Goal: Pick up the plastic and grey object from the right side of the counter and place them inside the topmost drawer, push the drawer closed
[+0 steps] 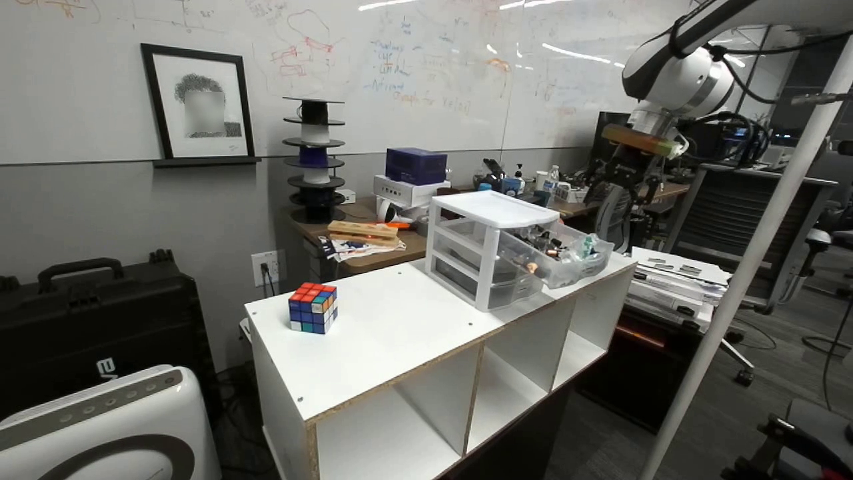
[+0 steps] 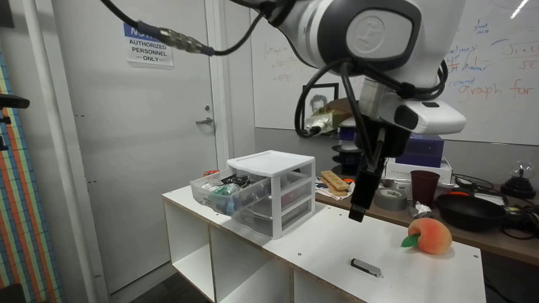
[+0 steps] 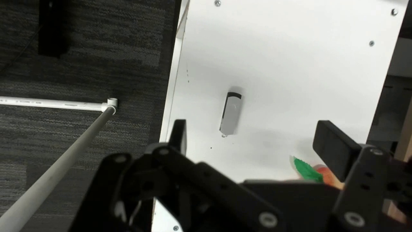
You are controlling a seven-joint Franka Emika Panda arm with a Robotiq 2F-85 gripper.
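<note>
A small grey stick with a black end (image 2: 366, 267) lies flat on the white counter (image 2: 320, 240). It also shows in the wrist view (image 3: 230, 115). A peach-like fruit with a green leaf (image 2: 430, 236) lies near it, partly hidden by my gripper in the wrist view (image 3: 330, 176). No separate clear-plastic item shows beside them. My gripper (image 3: 254, 140) is open and empty, above the counter with the stick ahead between its fingers; in an exterior view, one finger (image 2: 358, 210) shows. The topmost drawer (image 2: 250, 195) is pulled out, tilted down and filled with small items.
The white drawer unit (image 2: 276, 202) stands on the counter beside the gripper, also in an exterior view (image 1: 488, 267). A red-and-blue cube (image 1: 312, 308) sits at the counter's end. A brown desk with a pan (image 2: 469, 210) is behind. A white pole (image 3: 61, 170) stands beside the counter.
</note>
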